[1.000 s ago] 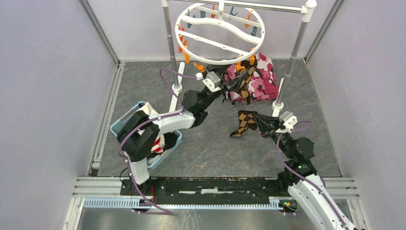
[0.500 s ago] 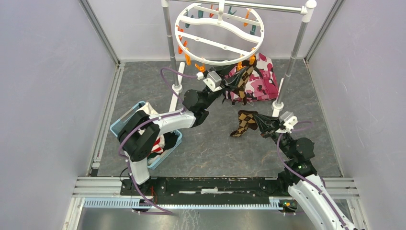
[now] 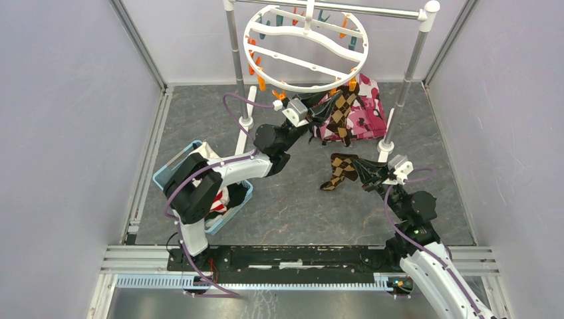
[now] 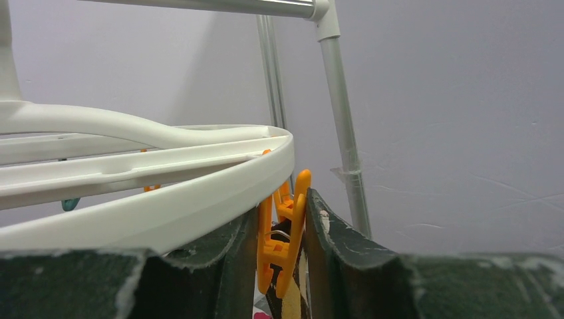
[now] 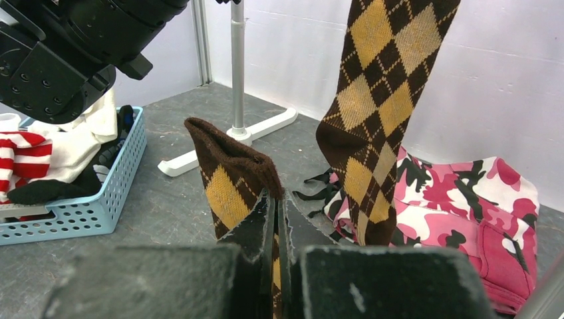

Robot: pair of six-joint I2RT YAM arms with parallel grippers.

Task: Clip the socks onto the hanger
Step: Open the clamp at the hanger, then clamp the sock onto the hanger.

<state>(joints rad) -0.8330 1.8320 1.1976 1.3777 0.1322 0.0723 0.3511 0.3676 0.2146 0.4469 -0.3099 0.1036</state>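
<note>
The hanger, a white ring with orange and teal clothespins, hangs from the rail at the back. My left gripper reaches up under its near rim. Its jaws press both sides of an orange clothespin, so the left gripper is shut on it. A brown-and-yellow argyle sock hangs down from that spot. My right gripper is shut on a second argyle sock, held above the floor. Only a thin slit shows between the right gripper's jaws.
A blue basket at the left holds more socks, among them a red-and-white striped one. A pink camouflage cloth lies under the hanger. Two rail poles stand on white feet at the back.
The left jaws have narrowed onto the orange clothespin. The hanging argyle sock has shifted slightly. The right arm and its sock have not moved.
</note>
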